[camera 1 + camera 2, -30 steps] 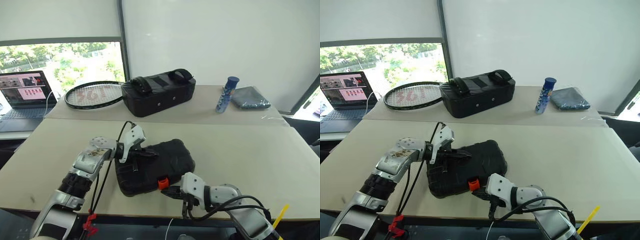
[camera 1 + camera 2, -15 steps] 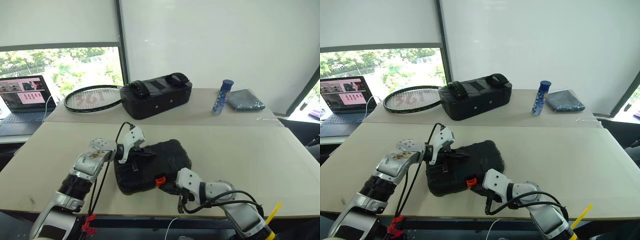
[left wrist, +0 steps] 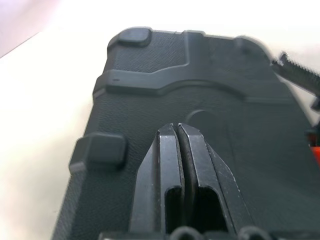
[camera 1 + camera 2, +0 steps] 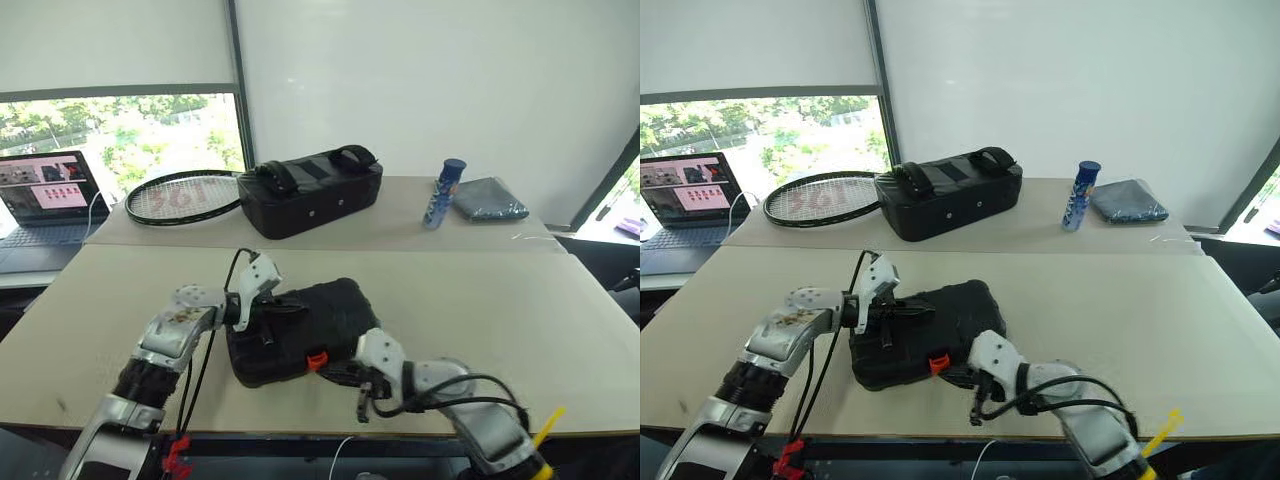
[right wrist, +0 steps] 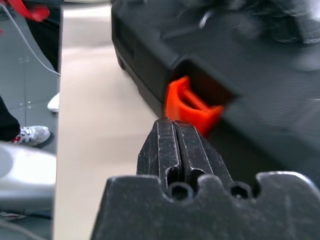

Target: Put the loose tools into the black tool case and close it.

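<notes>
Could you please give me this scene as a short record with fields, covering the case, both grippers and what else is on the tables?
case: black tool case lying shut on the near table
latch: orange latch on the case's near edge
left gripper: left gripper with fingers shut, resting on the case's lid
right gripper: right gripper with fingers shut, tips right at the latch
far table: black fabric bag, racket, blue bottle, grey cloth
far left: open laptop
</notes>
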You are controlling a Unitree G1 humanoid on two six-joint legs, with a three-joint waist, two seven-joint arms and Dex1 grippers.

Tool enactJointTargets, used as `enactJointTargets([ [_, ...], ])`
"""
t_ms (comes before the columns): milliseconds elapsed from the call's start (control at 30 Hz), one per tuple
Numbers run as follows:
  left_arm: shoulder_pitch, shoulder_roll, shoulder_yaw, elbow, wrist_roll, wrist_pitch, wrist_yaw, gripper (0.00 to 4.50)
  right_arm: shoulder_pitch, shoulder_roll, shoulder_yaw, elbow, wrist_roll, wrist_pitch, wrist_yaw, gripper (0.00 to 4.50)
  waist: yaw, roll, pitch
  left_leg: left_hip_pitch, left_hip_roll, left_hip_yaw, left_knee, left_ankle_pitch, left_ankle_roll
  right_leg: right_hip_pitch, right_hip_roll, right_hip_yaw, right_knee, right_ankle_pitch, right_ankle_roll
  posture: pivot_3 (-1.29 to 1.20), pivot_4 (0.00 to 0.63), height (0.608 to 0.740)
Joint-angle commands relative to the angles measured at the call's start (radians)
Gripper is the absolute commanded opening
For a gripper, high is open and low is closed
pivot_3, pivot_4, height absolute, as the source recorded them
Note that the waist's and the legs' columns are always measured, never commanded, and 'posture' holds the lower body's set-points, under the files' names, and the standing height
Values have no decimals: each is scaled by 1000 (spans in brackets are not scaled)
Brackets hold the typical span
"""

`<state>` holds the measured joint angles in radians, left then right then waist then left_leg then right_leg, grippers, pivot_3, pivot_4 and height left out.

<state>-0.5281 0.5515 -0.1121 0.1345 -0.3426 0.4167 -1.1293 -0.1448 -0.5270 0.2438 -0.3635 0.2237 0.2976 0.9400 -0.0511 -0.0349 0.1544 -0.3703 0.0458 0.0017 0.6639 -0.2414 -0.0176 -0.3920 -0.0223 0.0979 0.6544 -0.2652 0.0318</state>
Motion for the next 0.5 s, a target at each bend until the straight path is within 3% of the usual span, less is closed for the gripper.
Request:
enactJointTargets([
  [33, 80, 80, 144, -26, -92, -54, -83, 178, 81, -73, -177, -75, 187, -41, 111, 0, -3, -1, 0, -1, 0, 0, -3, 0, 0, -2, 0, 0, -1, -1, -1, 0, 150, 740],
  [67, 100, 104, 174, -40, -112, -57, -99, 178, 105, -93, -216, -80, 224, -50, 137, 0, -3, -1, 0, -4, 1, 0, -4, 0, 0, -5, 0, 0, -2, -1, -1, 0, 150, 740],
  [133, 177, 188, 235, -56, -119, -87, -149, 983, 170, -152, -311, -62, 262, -90, 200, 603, -5, 0, 1, -15, 1, 0, -5, 0, 1, -16, 1, 0, -1, 0, -3, 0, 150, 740],
  [233, 282, 266, 318, -40, -118, -164, -186, 1989, 246, -203, -414, -12, 272, -178, 261, 1478, -2, 0, 1, -18, 1, 0, -5, -2, 2, -18, 0, -1, -2, 2, -7, 0, 150, 740],
  [367, 466, 317, 441, -21, -116, -291, -228, 3470, 310, -226, -543, 95, 259, -316, 314, 2852, 7, 0, 3, -19, 0, 1, -5, -2, 2, -17, -3, -2, -7, 2, -5, 0, 150, 740],
  [467, 559, 331, 495, -46, -135, -278, -217, 4500, 319, -234, -590, 187, 261, -425, 372, 3909, 12, -2, 4, -18, 0, 2, -4, -2, 2, -16, -5, -2, -8, 0, -1, 0, 150, 740],
  [500, 584, 324, 519, -52, -128, -302, -196, 4500, 317, -237, -606, 222, 260, -459, 384, 4237, 14, -3, 5, -18, 0, 2, -4, -2, 2, -16, -5, -2, -8, 0, -1, 0, 150, 740],
])
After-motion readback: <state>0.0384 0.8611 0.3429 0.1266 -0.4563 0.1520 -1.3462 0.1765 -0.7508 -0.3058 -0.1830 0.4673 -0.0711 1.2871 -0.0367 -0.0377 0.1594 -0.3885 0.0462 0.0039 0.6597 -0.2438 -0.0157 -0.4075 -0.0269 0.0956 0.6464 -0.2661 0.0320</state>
